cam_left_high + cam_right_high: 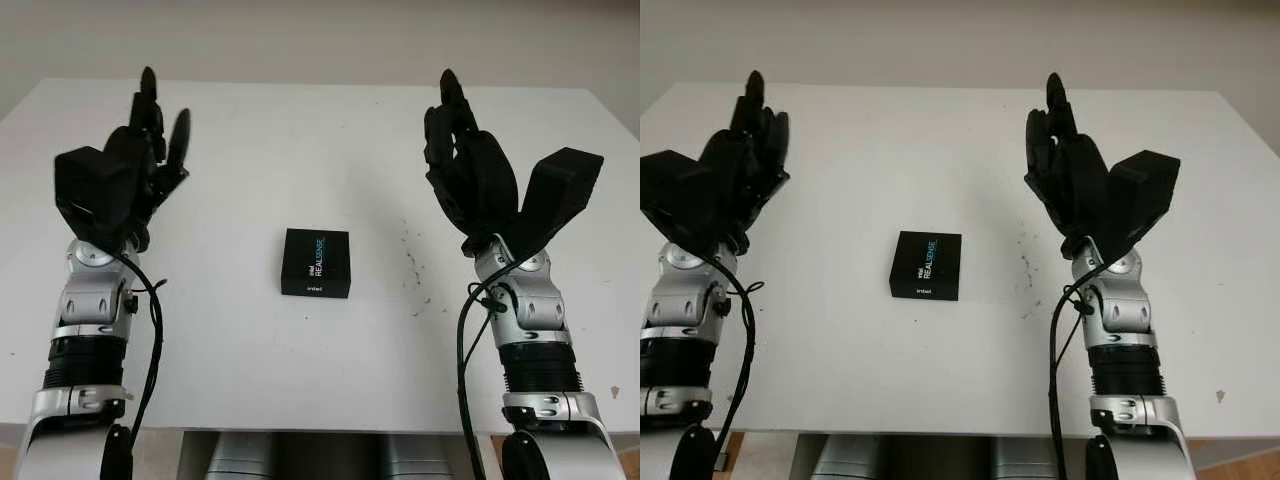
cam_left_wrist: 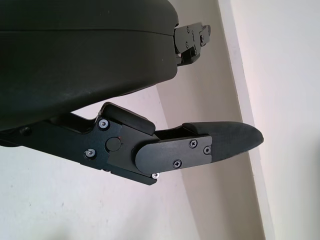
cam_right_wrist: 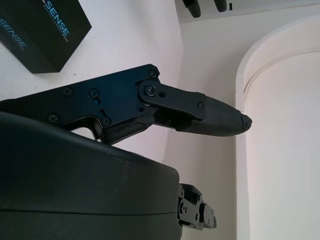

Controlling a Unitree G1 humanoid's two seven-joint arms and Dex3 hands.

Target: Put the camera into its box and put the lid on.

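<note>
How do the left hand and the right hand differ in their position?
The left hand is raised over the table's left side; the right hand is over its right side, nearer the black box. Both are open and hold nothing.

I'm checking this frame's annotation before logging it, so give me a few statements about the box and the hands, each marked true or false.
1. The black box sits closed on the white table, between the two hands. True.
2. The left hand grips the box. False: it is open, held above the table well to the box's side.
3. The right hand is open and holds nothing. True.
4. The box stands at the table's far edge. False: it lies near the middle.
</note>
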